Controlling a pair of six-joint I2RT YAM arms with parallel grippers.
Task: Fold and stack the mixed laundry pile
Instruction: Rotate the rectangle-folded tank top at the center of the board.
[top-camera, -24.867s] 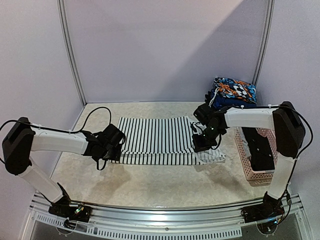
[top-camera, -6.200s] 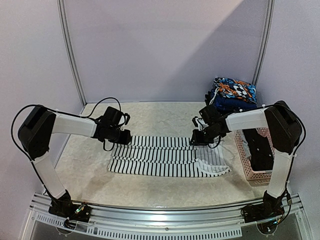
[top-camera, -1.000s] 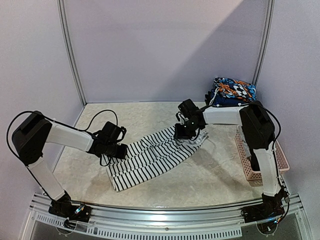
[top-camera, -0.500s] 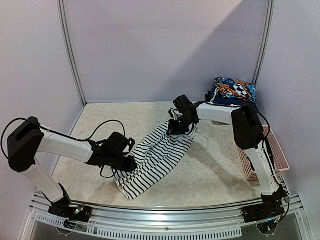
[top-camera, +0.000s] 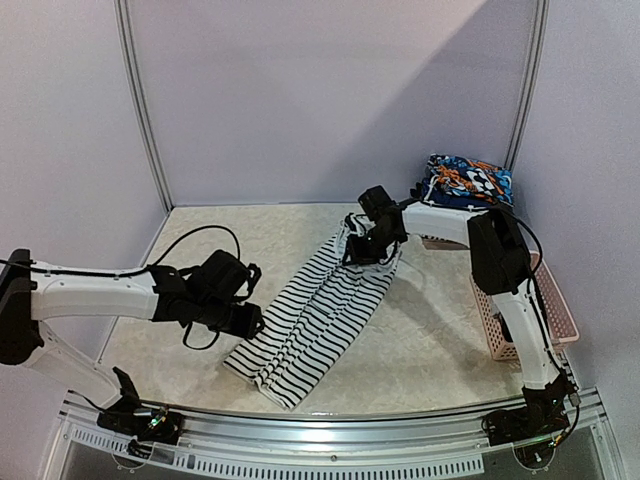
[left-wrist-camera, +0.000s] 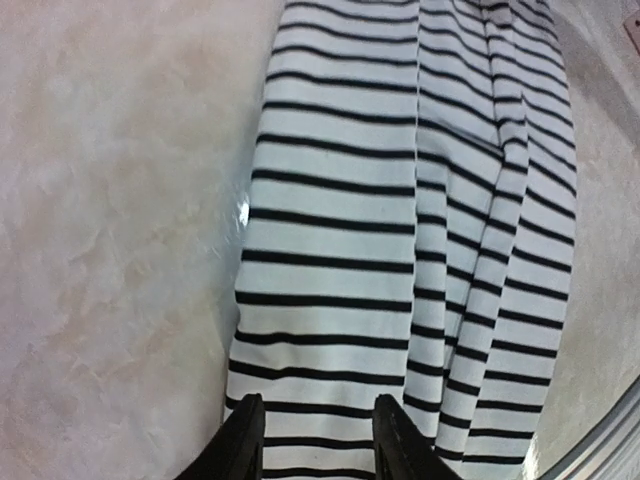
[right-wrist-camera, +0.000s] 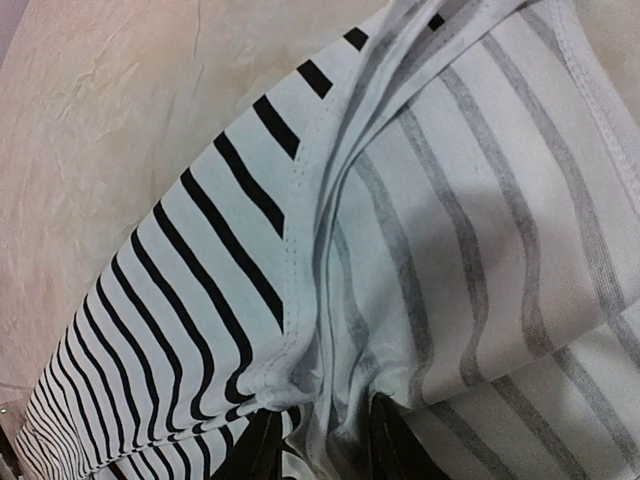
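Left hand (left-wrist-camera: 318, 420): one, nearest, fingers spread over the near hem, pinching nothing. Striped garment (top-camera: 320, 310): one, lying long and diagonal on the bench (top-camera: 200, 240), from near centre towards far right; light and limp, likely to sag and slide, best taken at the hem corners. Right hand (right-wrist-camera: 322, 430): one, letting go of its bunched far end. Pink basket (top-camera: 558, 315): one, right. Folded stack (top-camera: 468, 182): one, far right corner

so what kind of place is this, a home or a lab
Most likely a lab test cell: bare lilac wall panels box in a marble-look table, with a striped garment and pink basket staged.
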